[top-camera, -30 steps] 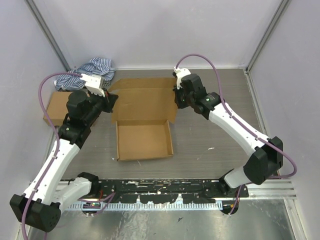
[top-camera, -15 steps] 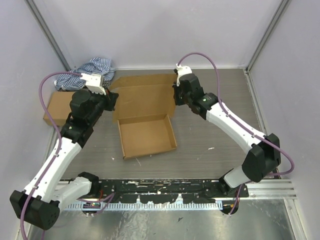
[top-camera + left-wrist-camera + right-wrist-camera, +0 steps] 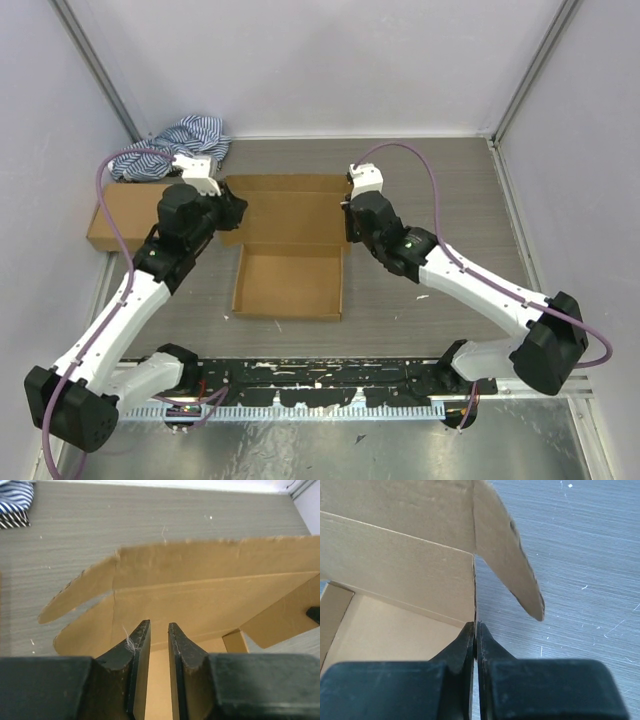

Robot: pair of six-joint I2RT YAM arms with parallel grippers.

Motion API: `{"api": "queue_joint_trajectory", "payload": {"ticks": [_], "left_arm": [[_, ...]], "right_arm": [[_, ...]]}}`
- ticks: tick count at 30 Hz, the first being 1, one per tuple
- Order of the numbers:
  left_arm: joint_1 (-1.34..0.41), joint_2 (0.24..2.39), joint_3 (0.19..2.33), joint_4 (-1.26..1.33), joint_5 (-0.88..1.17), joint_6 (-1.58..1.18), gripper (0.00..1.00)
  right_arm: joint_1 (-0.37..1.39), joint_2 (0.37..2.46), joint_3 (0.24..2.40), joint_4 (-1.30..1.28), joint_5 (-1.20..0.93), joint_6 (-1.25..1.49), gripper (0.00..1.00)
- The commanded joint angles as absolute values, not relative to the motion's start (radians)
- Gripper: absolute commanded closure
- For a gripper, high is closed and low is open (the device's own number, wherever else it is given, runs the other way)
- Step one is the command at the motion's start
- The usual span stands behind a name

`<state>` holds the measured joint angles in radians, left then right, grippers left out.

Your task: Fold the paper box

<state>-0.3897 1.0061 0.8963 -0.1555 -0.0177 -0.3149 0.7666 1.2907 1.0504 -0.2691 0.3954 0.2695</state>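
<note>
Plain brown cardboard paper box (image 3: 288, 284) laid open on grey table (image 3: 440, 190), right gripper (image 3: 475, 626) clamped shut on its side wall, left gripper (image 3: 159, 626) held at its left side, fingers slightly parted.

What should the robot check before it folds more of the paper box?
1. Right tool gripping the paper box: ok, shut on a wall edge.
2. Left tool free to grab: ok, open with nothing between its fingers.
3. Lid closed: not ok, it is folded back and open.
4. Side flap tucked in: not ok, it sticks out sideways.
5. Striped cloth out of the way: ok, it sits apart from the box.
</note>
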Motion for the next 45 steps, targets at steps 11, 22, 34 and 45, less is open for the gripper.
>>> {"api": "queue_joint_trajectory", "payload": {"ticks": [11, 22, 34, 45], "left_arm": [[-0.407, 0.885, 0.852, -0.267, -0.117, -0.234, 0.44], [-0.407, 1.125, 1.05, -0.349, -0.117, -0.078, 0.39], [-0.407, 1.212, 1.116, -0.372, -0.199, 0.0, 0.4], [-0.405, 1.194, 1.087, -0.306, -0.18, 0.108, 0.39]], "right_arm": [[0.812, 1.179, 0.92, -0.034, 0.622, -0.009, 0.95], [0.811, 1.147, 0.939, -0.047, 0.505, -0.086, 0.94], [0.811, 1.152, 0.943, -0.065, 0.479, -0.108, 0.95], [0.812, 1.161, 0.959, -0.085, 0.424, -0.103, 0.95]]}}
